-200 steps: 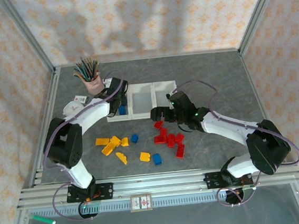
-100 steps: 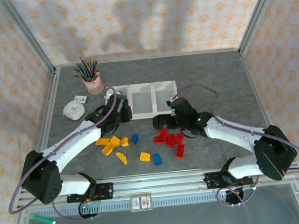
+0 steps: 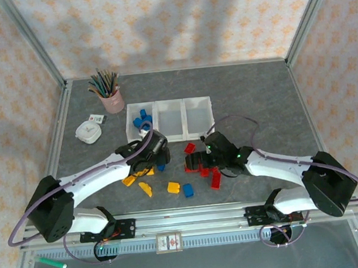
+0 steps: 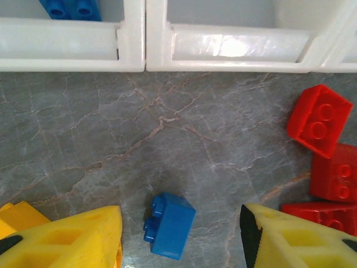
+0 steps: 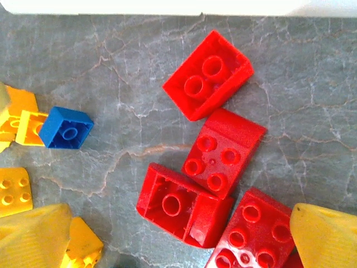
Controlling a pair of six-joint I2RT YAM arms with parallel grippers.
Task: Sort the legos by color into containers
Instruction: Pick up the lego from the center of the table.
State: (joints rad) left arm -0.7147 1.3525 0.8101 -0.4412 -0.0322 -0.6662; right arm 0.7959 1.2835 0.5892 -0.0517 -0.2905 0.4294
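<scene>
Spreading across the top view, a grey marbled table (image 3: 258, 101) is seen, and everything else is carried on it. The left arm (image 3: 94, 177) and the right arm (image 3: 277, 162) are stretched low from the near edge toward the middle, where they nearly meet.

Beyond them the three white containers (image 3: 184, 117) are set in a joined row. Several blue legos (image 3: 143, 120) are held in the leftmost compartment. A pink cup (image 3: 112, 101) of pencils is placed by the far left corner of the row, and a white round object (image 3: 88, 130) is found nearer the table's left edge.

The left pincer (image 3: 154, 156) is positioned near the front of the leftmost container. Its jaws are parted and nothing is gripped. In the left wrist view a single blue brick (image 4: 169, 224) is seen lying on the table between the yellow fingers (image 4: 72, 237), touched by neither.

The right pincer (image 3: 197, 161) is lowered over the red legos (image 5: 223, 153), which are clustered together on the table in front of the containers. Its jaws are spread wide and nothing is held.

Yellow legos (image 3: 145, 188) are scattered on the table around and nearward of the left pincer. Another blue piece (image 3: 187, 190) is set just beside one of them.
</scene>
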